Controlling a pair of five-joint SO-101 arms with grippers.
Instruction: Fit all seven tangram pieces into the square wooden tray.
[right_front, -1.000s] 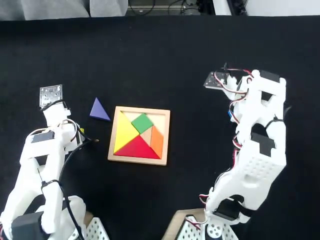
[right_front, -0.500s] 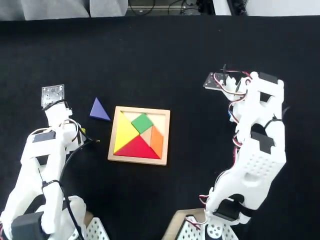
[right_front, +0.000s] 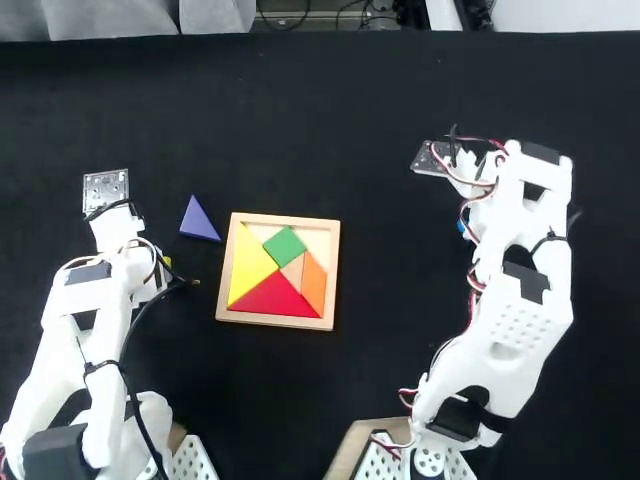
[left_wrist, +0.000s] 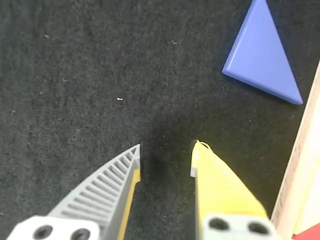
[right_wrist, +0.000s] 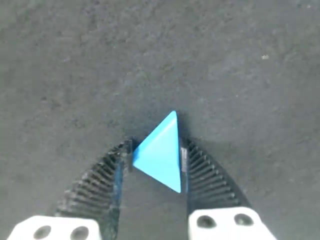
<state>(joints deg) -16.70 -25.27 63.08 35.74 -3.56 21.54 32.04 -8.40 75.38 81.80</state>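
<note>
My right gripper is clamped narrow on the light blue triangle. The triangle's long edge lies flat along one finger and the opposite corner presses against the other. Its sharp tip points straight out ahead of me, past the fingertips. I cannot tell whether it hangs clear of the black cloth or rests on it. In the high view my own forearm covers most of this gripper and all but a bit of what it holds. My left gripper stands less than half open over bare cloth with nothing between its fingers. Near it lies the violet-blue triangle, flat on the cloth. From above, this violet-blue triangle points its narrow tip toward the far side of the table, with its long axis running that way too. It sits just beside the tray's far left corner, with a sliver of cloth between them. The tray lies between my two arms, turned slightly askew. It holds a yellow triangle, a red triangle, a green square standing on its corner, and an orange piece. I cannot tell whether the pale patches around the square are bare floor or a wood-coloured piece. The left wrist view cuts the tray off to a strip of rim.
</note>
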